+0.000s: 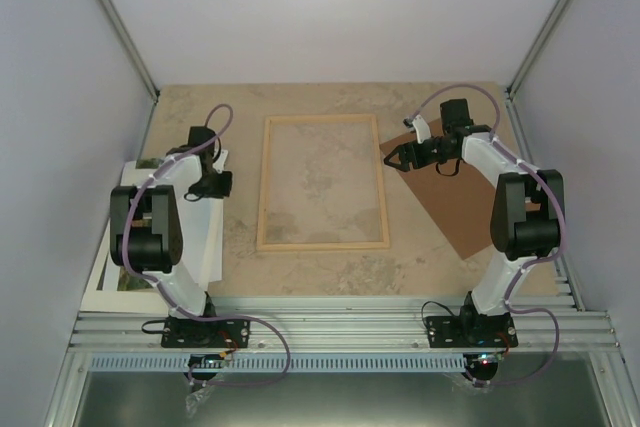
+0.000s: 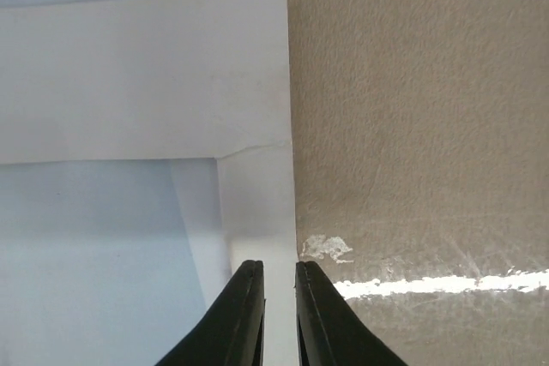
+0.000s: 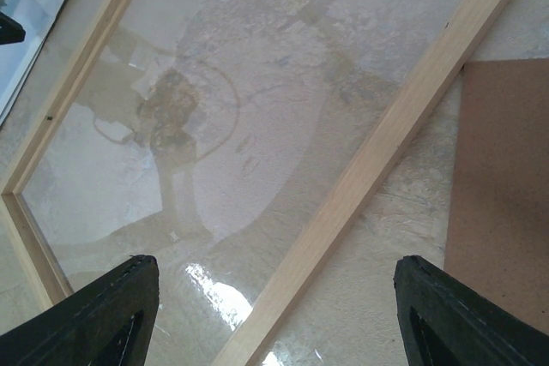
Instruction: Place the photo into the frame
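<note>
Pale wood marked out the frame [image 1: 322, 245], which lay flat at the middle of the table [image 1: 300, 277] with the stone-patterned top showing through its pane. The photo [image 1: 207, 242] lay along the table's left edge, reaching down to the near-left corner. The left gripper [image 1: 216, 185] stood at the photo's right side. From the left wrist, its fingers [image 2: 244, 315] were drawn close, with a slim strip of white border between them; whether they pinched the paper could not be told. A brown backing board [image 1: 450, 202] lay tilted towards the right edge. The right gripper [image 1: 400, 158] hovered between board and frame, jaws spread wide and holding nothing.
</note>
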